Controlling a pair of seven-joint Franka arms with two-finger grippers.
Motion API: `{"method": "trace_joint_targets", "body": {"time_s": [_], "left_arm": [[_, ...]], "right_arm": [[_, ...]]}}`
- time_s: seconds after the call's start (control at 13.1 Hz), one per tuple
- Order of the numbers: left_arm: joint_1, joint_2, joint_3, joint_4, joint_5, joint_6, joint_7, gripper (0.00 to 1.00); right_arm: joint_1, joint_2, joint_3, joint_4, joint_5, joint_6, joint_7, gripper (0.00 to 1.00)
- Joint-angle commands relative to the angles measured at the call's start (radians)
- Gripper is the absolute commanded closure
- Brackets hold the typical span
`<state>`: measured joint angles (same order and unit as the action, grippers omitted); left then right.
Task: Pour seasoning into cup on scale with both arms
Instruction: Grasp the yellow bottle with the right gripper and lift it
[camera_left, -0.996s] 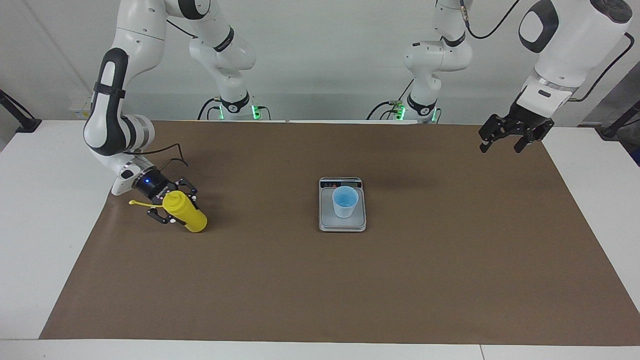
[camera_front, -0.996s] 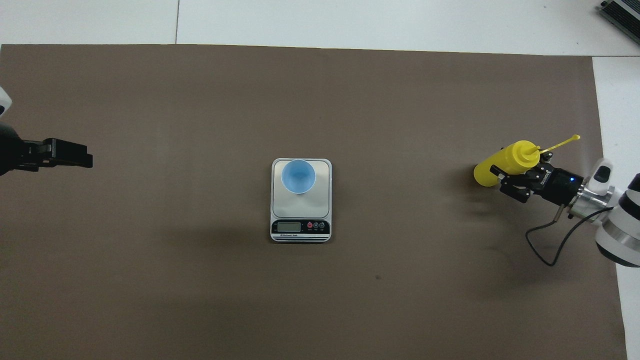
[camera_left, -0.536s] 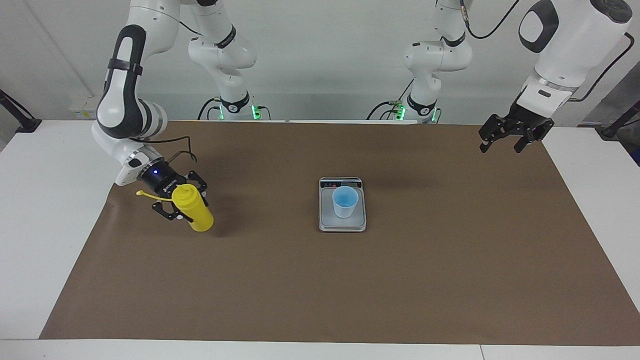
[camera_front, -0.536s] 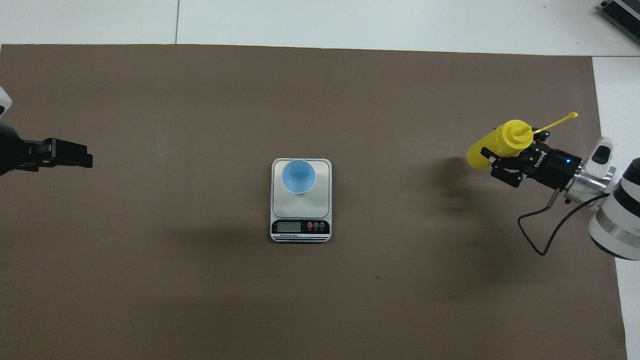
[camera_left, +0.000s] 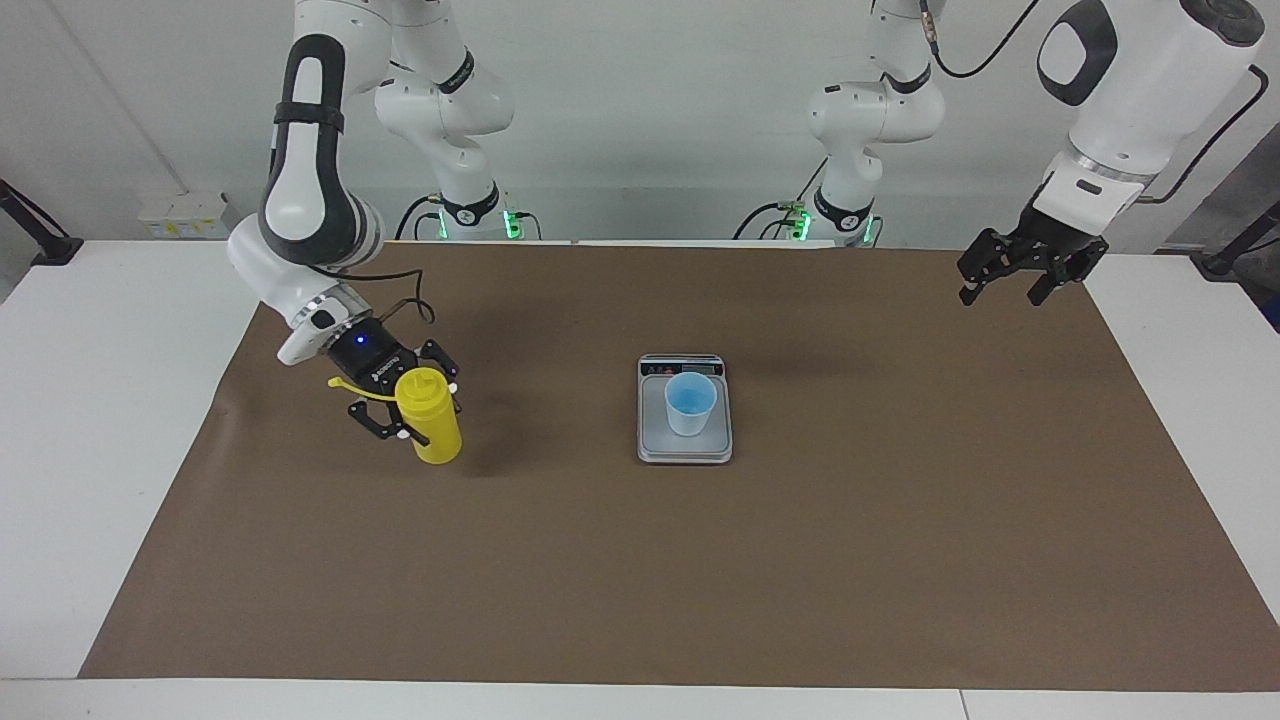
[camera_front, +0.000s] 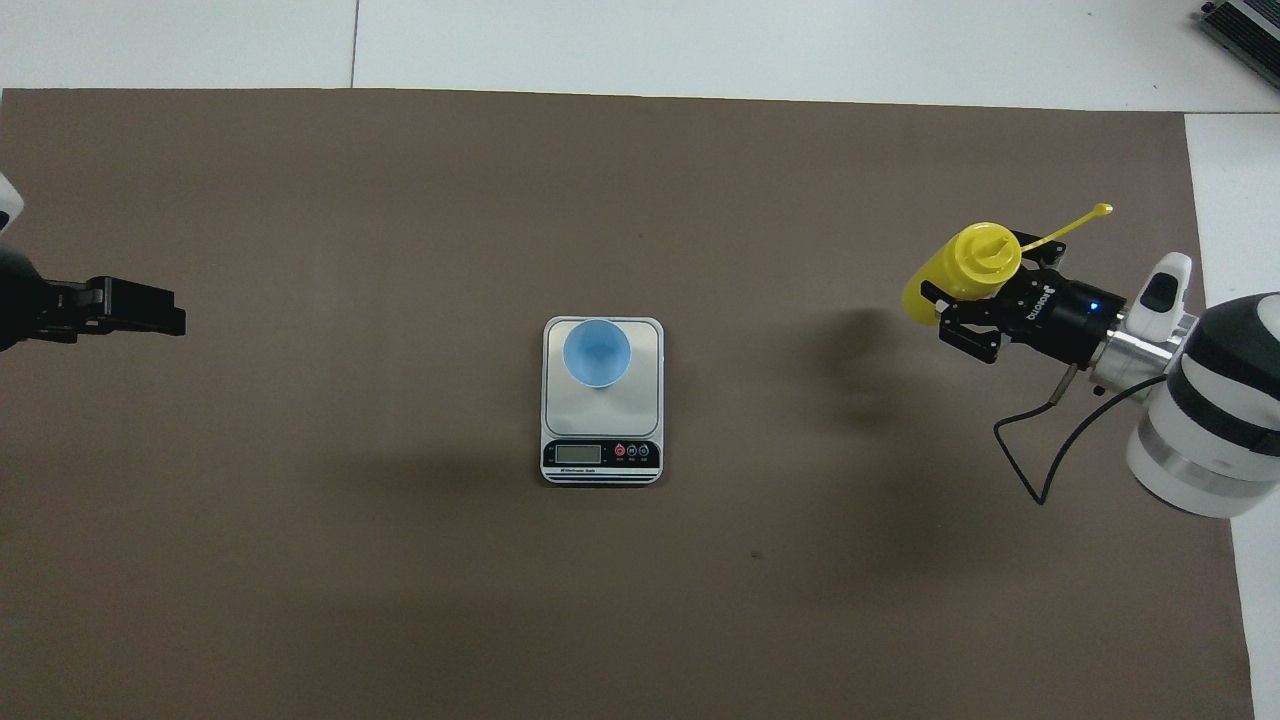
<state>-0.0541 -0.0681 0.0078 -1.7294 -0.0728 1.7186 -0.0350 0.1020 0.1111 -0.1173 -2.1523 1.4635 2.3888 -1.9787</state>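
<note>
The yellow seasoning bottle (camera_left: 437, 438) is held in my right gripper (camera_left: 415, 402), which is shut on its upper body. The bottle is slightly tilted, just above the brown mat toward the right arm's end of the table. It also shows in the overhead view (camera_front: 975, 255) with the right gripper (camera_front: 950, 315) on it, and its thin strap (camera_front: 1075, 222) sticks out from the cap. The light blue cup (camera_left: 690, 403) stands upright on the grey scale (camera_left: 685, 450) at the table's middle; cup (camera_front: 597, 352) and scale (camera_front: 640, 400) are apart from both grippers. My left gripper (camera_left: 1003, 283) hangs open and empty over the mat's edge at the left arm's end, and shows in the overhead view (camera_front: 150, 310).
A brown mat (camera_left: 640, 580) covers most of the white table (camera_left: 90, 450). The scale's display strip (camera_front: 600, 455) faces the robots. A black cable loop (camera_front: 1040, 460) hangs from the right wrist.
My right gripper has carried the bottle toward the scale and raised it, and the bottle has turned more upright. The left arm has not moved.
</note>
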Motion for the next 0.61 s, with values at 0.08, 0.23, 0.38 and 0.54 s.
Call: {"method": "trace_joint_targets", "body": {"time_s": [0.08, 0.23, 0.38, 0.54], "left_arm": [[0.005, -0.009, 0.0, -0.01, -0.007, -0.005, -0.003, 0.0], [0.005, -0.009, 0.0, -0.01, -0.009, -0.005, -0.003, 0.0], [0.007, -0.009, 0.0, -0.01, -0.009, -0.005, -0.003, 0.0], [0.007, -0.009, 0.0, -0.009, -0.009, -0.005, -0.003, 0.0]], "right_arm": [[0.106, -0.039, -0.001, -0.011, -0.04, 0.139, 0.086, 0.38], [0.171, -0.042, -0.001, -0.011, -0.048, 0.225, 0.103, 0.37], [0.226, -0.048, -0.001, -0.011, -0.055, 0.285, 0.138, 0.37], [0.248, -0.048, -0.001, -0.011, -0.092, 0.303, 0.164, 0.37]]}}
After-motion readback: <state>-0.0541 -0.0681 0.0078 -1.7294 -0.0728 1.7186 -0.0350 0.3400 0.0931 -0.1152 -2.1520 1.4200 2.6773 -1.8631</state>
